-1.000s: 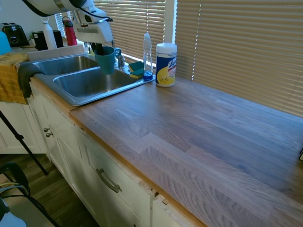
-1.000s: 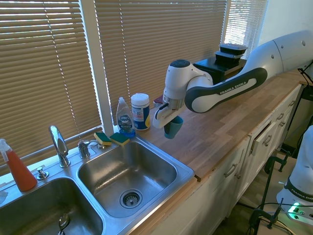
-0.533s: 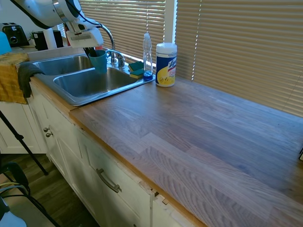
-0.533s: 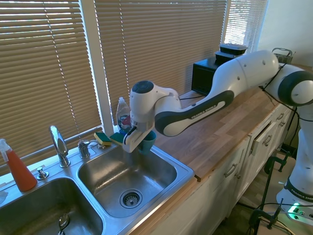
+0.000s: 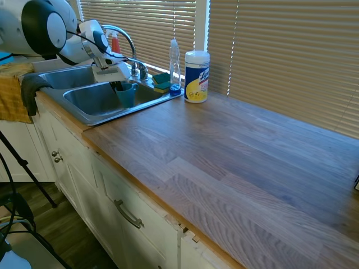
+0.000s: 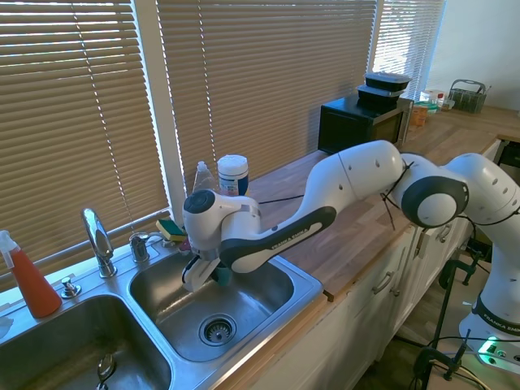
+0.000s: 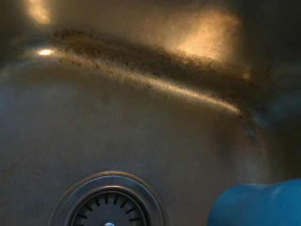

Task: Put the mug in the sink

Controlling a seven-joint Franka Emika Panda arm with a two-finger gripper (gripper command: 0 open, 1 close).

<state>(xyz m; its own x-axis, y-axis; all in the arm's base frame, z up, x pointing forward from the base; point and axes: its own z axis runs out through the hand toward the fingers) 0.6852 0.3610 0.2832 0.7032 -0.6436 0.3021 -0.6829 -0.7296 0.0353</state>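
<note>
Hanging upright inside the sink [image 5: 84, 115], the teal mug [image 5: 125, 95] tapers downward.

"FRANKA EMIKA" lettering on the white arm [image 6: 280, 241], canister label unreadable

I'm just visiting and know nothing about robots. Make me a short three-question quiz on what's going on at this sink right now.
1. True or false: the mug is standing on the wooden counter.
2. Which basin of the sink is the gripper lowered into? A) the one next to the counter B) the one farther from the counter
3. Fill in: in the wrist view, the round metal part below the camera is the ____.

Key: 1 false, the gripper holds it inside the basin. 2 A. 3 drain.
</note>
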